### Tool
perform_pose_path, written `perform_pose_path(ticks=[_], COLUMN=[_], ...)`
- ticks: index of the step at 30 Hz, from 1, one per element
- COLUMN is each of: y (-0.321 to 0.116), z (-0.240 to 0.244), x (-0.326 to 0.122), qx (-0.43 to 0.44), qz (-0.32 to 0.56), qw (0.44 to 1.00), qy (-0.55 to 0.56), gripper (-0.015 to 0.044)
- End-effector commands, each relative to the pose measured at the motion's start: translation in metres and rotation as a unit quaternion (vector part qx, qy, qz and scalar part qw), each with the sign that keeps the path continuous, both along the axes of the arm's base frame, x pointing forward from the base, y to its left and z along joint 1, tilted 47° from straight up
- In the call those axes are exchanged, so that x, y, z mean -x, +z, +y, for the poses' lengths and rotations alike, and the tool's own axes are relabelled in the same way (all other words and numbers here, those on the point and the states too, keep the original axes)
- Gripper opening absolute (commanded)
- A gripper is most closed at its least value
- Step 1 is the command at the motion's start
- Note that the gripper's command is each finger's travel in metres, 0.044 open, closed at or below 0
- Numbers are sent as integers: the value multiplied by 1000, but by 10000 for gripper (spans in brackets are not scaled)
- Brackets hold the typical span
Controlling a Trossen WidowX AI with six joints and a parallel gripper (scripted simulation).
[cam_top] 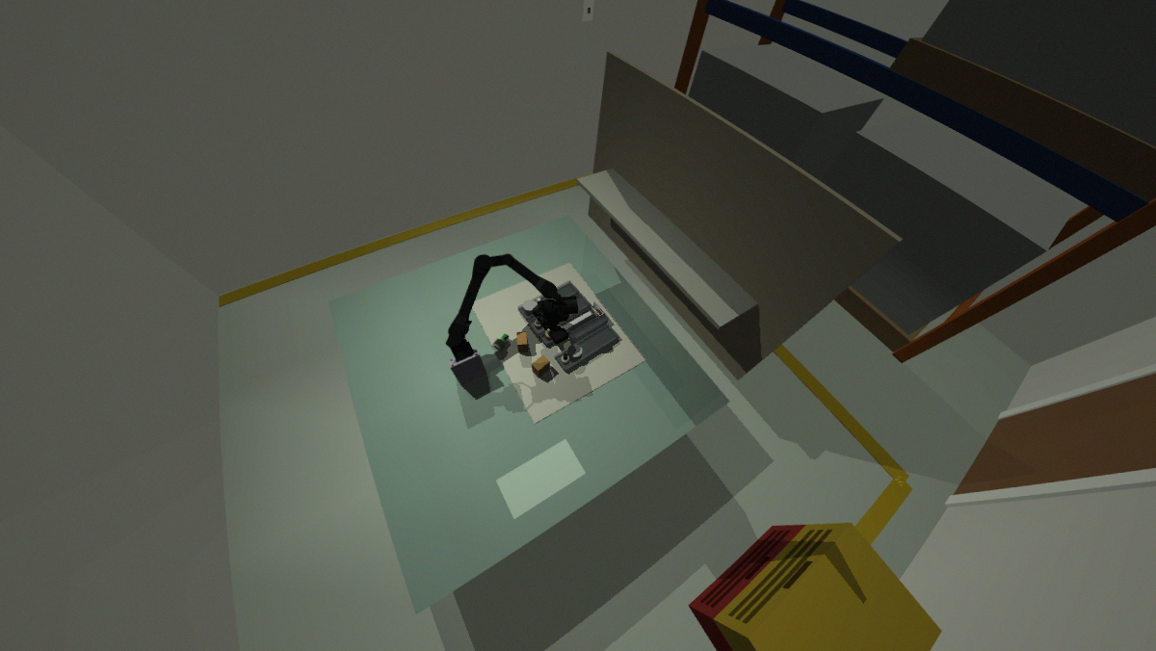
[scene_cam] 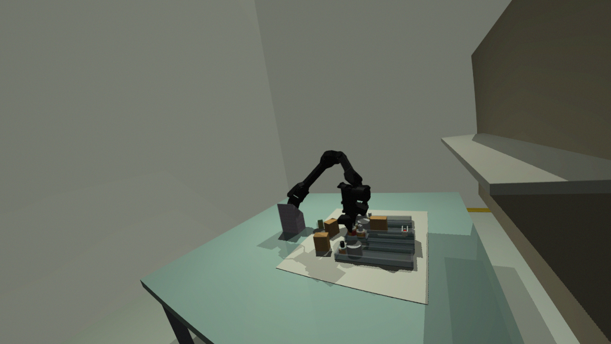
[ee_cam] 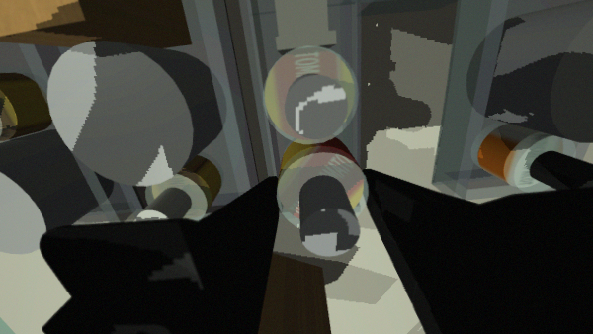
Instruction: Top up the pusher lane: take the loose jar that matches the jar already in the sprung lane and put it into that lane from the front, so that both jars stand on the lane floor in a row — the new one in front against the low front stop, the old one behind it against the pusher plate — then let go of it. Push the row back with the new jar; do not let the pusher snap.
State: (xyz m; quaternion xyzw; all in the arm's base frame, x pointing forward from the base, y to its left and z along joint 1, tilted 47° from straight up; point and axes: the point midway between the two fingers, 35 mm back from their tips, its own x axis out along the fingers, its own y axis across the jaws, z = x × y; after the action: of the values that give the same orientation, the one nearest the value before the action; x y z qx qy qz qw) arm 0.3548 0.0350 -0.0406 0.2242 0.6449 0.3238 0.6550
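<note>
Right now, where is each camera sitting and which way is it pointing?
Top: high above the room, angled down on the table; whole arm shows.
Exterior: beside the table, looking across at the lane rack; whole arm shows.
Wrist: on the end effector, looking past its fingers at the held jar.
Shared: top and exterior both show the mat.

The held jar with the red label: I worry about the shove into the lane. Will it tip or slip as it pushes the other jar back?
The held jar looks tall, narrow and round, so it could tip or twist once released. Its smooth glass may slip between the fingers. The lane jar is round too, so off-centre contact may slide aside.
</note>
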Motion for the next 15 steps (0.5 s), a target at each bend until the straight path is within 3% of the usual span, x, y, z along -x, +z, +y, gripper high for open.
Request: perform_pose_path(ticks=[1,15], y=[0,-2], z=[4,8], x=[-3,-2], qx=[-7,-7], qz=[-8,-8], qw=[1000,1000], qy=[0,0], gripper=[0,0])
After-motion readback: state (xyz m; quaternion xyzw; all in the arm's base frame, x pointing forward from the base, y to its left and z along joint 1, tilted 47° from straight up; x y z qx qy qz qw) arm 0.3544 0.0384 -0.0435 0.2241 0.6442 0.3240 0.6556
